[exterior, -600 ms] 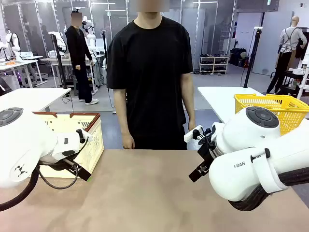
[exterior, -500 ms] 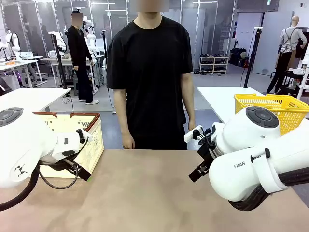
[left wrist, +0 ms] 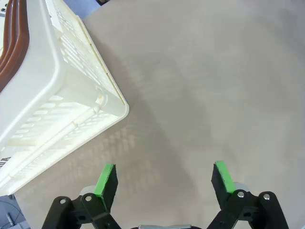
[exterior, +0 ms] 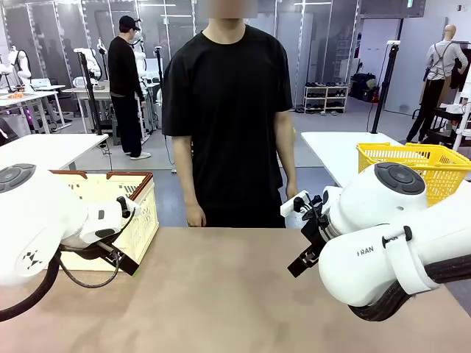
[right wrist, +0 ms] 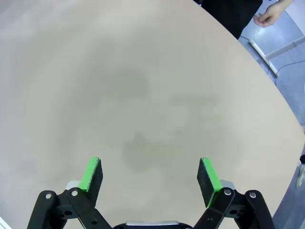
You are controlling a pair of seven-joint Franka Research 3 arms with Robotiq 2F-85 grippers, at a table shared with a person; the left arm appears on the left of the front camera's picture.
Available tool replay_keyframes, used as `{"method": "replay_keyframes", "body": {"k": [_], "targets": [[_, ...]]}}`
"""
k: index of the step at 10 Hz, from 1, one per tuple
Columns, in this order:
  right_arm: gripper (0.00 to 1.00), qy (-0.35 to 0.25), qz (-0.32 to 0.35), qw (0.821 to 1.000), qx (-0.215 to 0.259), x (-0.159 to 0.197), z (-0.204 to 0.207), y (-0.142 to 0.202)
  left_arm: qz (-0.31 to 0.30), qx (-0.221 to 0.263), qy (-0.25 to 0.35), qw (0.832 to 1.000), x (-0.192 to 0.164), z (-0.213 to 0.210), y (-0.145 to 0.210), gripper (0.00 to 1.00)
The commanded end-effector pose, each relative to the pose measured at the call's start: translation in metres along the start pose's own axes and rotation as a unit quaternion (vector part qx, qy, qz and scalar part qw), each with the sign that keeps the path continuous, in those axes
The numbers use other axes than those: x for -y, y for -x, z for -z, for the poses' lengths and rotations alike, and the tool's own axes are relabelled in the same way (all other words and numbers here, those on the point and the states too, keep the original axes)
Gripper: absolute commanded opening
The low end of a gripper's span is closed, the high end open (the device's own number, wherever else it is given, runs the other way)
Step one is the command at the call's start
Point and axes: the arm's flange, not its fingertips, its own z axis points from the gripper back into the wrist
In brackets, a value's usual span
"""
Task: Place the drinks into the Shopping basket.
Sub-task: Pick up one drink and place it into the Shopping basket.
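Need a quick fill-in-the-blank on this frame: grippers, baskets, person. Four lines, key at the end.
1. The left gripper and the right gripper are both ____, holding nothing.
2. The cream basket sits on the robot's ____ side of the table.
3. The mesh basket on the farther table is ____.
4. The person across the table wears a ____ T-shirt.
Missing words: open; left; yellow; black.

Smooth, slightly glossy cream plastic Shopping basket [left wrist: 57,109]; matt, even beige table [exterior: 221,294].
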Motion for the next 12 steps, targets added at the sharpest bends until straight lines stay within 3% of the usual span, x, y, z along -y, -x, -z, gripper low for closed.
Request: {"method": "replay_keyframes", "body": {"k": [1,12], "targets": [[1.0,0.0,0.002,1.0,0.0,0.0002,0.0,0.0001,-0.001,0.0,0.0,1.0,-0.0008,-0.0001,0.0002,1.0],[1.0,0.0,0.0,1.0,0.0,0.0,0.0,0.0,0.0,0.0,0.0,1.0,0.0,0.0,0.0,1.0]]}}
